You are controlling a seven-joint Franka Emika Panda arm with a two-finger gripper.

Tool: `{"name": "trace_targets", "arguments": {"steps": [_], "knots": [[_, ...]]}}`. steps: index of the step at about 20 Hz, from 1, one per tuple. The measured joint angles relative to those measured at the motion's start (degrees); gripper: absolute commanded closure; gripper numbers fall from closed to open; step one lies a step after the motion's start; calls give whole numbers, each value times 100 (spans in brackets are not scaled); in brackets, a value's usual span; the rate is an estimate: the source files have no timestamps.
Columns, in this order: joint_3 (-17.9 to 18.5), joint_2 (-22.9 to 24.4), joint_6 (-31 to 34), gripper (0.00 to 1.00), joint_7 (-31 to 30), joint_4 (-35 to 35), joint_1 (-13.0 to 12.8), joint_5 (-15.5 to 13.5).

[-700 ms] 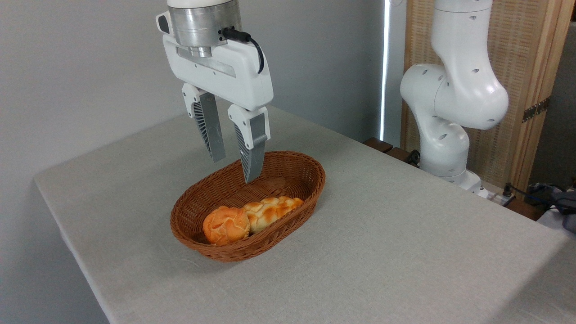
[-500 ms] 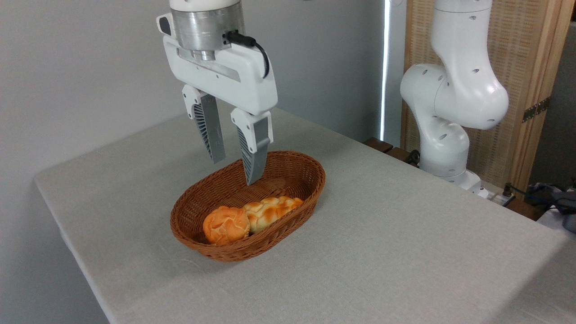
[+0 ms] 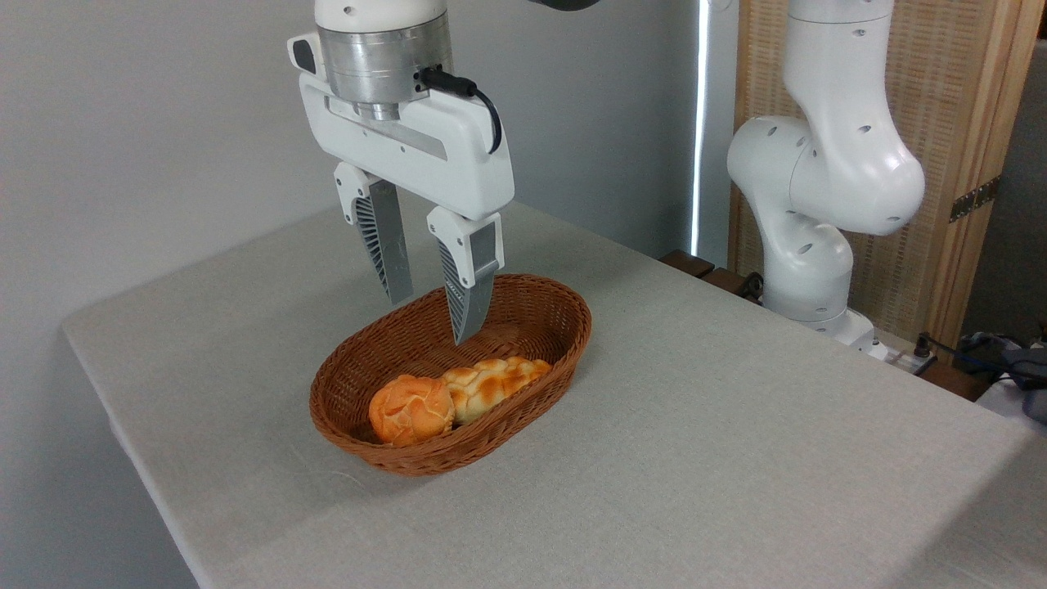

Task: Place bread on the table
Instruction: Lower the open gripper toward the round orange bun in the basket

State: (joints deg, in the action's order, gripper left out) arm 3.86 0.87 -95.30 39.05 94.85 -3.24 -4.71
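The bread (image 3: 411,410), a round orange-golden bun with a crackled crust, lies at the near left end of a brown wicker basket (image 3: 564,307). The basket stands on the table (image 3: 736,458), which is covered in light grey-beige cloth. My gripper (image 3: 432,321) hangs open above the basket's far half, fingers pointing down with nothing between them. Its fingertips are above and behind the bread, not touching it.
A paler braided loaf (image 3: 493,383) lies in the basket, touching the bread on its right side. The white robot base (image 3: 818,213) stands off the table's far right edge, in front of a wooden screen. The table's left edge drops off near the grey wall.
The gripper has shifted slightly over the basket. It stays open. The bread and loaf have not moved.
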Motion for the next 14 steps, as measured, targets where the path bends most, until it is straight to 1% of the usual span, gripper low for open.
{"name": "trace_targets", "arguments": {"steps": [10,14], "knots": [[-55,-42,-12,0,0,12,-32,-1],[-207,-89,-368,0,0,139,-52,-4]]}}
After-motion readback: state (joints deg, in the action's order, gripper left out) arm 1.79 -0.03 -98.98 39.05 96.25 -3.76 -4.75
